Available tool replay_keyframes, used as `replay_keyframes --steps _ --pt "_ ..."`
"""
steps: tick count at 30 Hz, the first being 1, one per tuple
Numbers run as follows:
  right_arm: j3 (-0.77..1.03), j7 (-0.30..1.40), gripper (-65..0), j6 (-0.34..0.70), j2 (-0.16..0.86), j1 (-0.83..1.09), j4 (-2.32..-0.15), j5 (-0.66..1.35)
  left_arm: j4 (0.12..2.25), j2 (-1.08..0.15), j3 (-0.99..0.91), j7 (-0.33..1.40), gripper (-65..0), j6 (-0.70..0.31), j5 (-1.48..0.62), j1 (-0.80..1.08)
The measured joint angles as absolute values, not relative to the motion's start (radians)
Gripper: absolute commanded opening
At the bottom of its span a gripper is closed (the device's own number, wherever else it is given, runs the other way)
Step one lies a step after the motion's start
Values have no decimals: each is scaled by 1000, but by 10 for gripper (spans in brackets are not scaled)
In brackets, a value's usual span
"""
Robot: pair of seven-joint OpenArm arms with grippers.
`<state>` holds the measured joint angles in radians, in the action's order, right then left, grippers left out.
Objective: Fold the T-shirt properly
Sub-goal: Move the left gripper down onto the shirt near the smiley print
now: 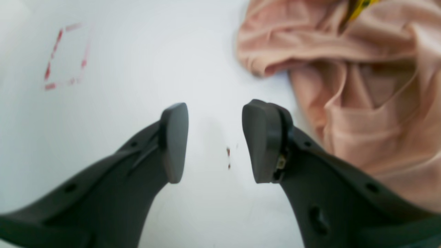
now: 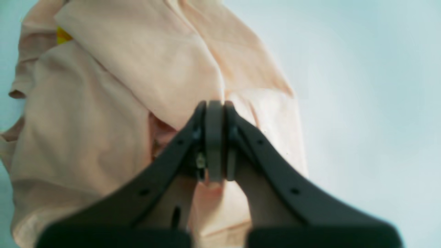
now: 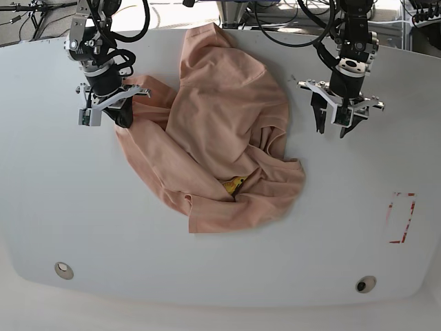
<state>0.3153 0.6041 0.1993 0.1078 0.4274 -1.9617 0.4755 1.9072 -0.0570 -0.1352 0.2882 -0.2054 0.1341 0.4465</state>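
T-shirt lies crumpled mid-table, nearer the far edge, bunched and partly doubled over itself. One part reaches up toward the far edge; the rest spreads toward the near side. A small yellow emblem peeks out of a fold near the shirt's near side; most of it is hidden.

Right gripper: jaws clenched together, pinching a fold of the T-shirt's fabric. In the right wrist view the cloth runs up and away from the fingertips, and a bit of pink shows just below the pads. In the base view this gripper sits at the shirt's edge on the view's left, touching the cloth.

Left gripper: jaws parted, nothing between them, only bare white table under the gap. Shirt edge is just beside the finger on that view's right; I can't tell whether it touches. In the base view the gripper is on the shirt's right, just off its edge, above the table.

Red dashed rectangle marked on the table near the right edge in the base view, well apart from the shirt. Also visible in the left wrist view, blurred. Two round fittings near the table's front edge.
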Motion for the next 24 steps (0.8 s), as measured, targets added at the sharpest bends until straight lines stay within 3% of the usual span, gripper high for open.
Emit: replay_keyframes --steps 10,16,24 --pt "286 608 -649 209 115 422 -1964 476 1811 -44 -128 334 -336 -205 85 307" --pt "287 630 -649 206 134 404 -1969 476 1688 -33 -130 465 -318 -200 56 171" --pt "291 618 -649 208 144 410 -1969 477 1662 -44 -118 459 -284 -204 -55 105"
